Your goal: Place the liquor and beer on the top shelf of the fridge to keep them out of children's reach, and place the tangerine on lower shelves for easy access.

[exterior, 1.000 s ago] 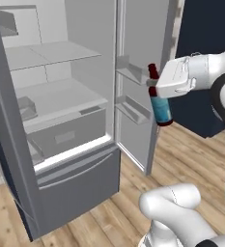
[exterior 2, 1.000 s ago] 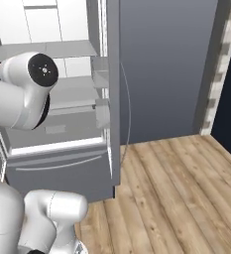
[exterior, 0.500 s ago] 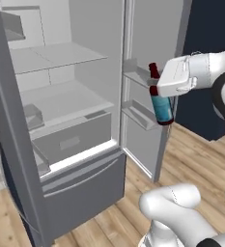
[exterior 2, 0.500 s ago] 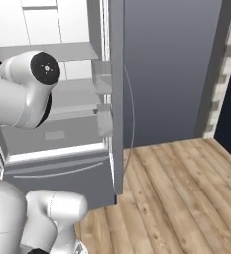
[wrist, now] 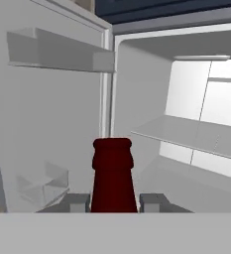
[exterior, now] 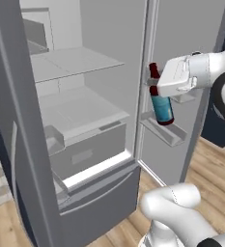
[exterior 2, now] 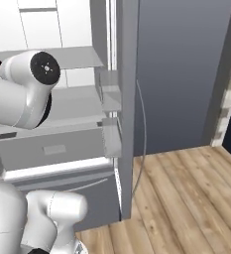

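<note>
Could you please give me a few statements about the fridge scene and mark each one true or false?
1. The tool holds the beer by its neck. True.
2. The beer lies flat on the top shelf. False: it hangs upright in the air in front of the open fridge, not on any shelf.
3. The beer carries a blue label. True.
4. The fridge doors are closed. False: they stand open and the pale grey inner shelves show.
5. The top shelf has a tangerine on it. False: its visible surface is bare.
</note>
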Motion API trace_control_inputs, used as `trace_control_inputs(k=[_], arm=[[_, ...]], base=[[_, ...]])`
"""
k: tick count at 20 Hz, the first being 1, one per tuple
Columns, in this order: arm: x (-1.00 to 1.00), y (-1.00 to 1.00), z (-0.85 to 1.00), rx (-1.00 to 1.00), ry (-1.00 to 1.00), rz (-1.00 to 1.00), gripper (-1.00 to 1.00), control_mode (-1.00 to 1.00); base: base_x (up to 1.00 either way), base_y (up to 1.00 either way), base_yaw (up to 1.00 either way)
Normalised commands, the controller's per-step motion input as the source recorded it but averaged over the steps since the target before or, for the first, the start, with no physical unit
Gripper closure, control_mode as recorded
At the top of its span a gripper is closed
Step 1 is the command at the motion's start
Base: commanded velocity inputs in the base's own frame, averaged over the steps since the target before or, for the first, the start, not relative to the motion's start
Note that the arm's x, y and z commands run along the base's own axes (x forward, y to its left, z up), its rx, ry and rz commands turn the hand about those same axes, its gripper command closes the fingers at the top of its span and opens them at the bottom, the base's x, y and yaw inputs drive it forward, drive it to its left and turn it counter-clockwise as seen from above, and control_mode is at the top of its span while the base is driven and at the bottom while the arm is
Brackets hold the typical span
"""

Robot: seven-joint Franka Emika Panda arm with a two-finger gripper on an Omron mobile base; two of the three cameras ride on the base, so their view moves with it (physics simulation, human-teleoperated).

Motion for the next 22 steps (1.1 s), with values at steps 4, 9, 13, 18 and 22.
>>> trace_control_inputs(k=[4,9,13,18,22], arm=[[0.0,0.0,0.0,0.0,0.0,0.0,1.0,1.0],[0.0,0.0,0.0,0.0,0.0,0.0,1.0,1.0],[0.0,0.0,0.0,0.0,0.0,0.0,1.0,1.0],[0.0,0.0,0.0,0.0,0.0,0.0,1.0,1.0],[0.13,0.0,0.0,0.0,0.0,-0.02,1.0,-1.0]], base=[[0.57,0.39,0.0],[0.48,0.54,0.0],[0.44,0.62,0.0],[0.43,0.49,0.0],[0.18,0.07,-0.01]])
